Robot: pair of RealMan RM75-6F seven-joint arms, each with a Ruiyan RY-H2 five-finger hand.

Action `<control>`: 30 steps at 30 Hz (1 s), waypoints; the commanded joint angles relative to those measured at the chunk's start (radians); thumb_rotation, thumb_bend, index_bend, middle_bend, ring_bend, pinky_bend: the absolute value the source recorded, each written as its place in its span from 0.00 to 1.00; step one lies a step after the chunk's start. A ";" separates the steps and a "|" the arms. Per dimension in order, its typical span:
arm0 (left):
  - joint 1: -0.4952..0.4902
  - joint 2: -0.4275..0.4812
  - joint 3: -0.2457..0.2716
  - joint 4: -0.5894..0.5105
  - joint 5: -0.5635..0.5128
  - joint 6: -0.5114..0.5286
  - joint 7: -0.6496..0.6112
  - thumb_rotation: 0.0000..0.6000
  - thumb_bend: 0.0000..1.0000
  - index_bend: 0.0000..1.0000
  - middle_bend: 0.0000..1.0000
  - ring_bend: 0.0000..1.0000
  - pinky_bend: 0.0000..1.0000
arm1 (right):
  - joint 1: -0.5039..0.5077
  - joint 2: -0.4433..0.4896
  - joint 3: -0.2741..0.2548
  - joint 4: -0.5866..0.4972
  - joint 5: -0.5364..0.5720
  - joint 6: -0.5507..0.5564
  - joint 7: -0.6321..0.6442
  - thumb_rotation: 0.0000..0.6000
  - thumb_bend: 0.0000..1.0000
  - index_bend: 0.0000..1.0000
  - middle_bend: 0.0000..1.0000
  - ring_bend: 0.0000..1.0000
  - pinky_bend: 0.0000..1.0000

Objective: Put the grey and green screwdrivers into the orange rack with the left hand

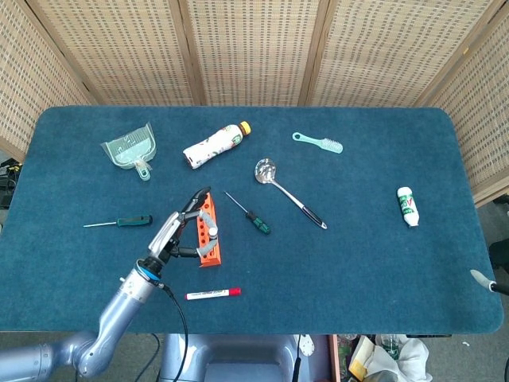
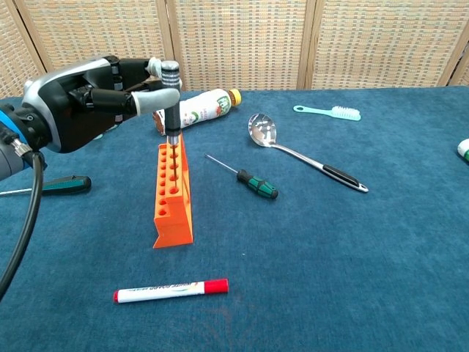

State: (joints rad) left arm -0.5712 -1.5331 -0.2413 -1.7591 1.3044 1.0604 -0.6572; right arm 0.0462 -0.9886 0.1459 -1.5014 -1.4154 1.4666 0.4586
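Observation:
My left hand pinches the grey screwdriver by its ribbed handle, holding it upright over the near half of the orange rack. Its shaft goes down into one of the rack's holes. From the head view, the left hand lies just left of the rack, with the grey screwdriver's cap showing above it. One green-handled screwdriver lies flat to the right of the rack, also visible as the green screwdriver. A second green-handled screwdriver lies to the left, partly behind my arm.
A red-capped marker lies in front of the rack. A bottle, a metal spoon and a mint brush lie further back. A dustpan and a small white bottle rest on the blue table.

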 commanded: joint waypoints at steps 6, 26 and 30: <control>0.005 -0.031 0.019 0.049 0.009 0.006 0.016 1.00 0.39 0.60 0.00 0.00 0.00 | 0.001 0.000 0.000 0.001 0.001 -0.003 0.002 1.00 0.00 0.02 0.00 0.00 0.00; 0.023 -0.116 0.063 0.179 0.037 0.028 0.054 1.00 0.39 0.60 0.00 0.00 0.00 | 0.002 0.002 0.000 0.005 0.004 -0.009 0.012 1.00 0.00 0.02 0.00 0.00 0.00; 0.024 -0.123 0.068 0.188 0.043 0.026 0.055 1.00 0.39 0.60 0.00 0.00 0.00 | 0.003 0.002 -0.001 0.004 0.003 -0.009 0.010 1.00 0.00 0.02 0.00 0.00 0.00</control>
State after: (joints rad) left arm -0.5478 -1.6558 -0.1743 -1.5717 1.3473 1.0865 -0.6019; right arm 0.0489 -0.9870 0.1452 -1.4977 -1.4123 1.4573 0.4691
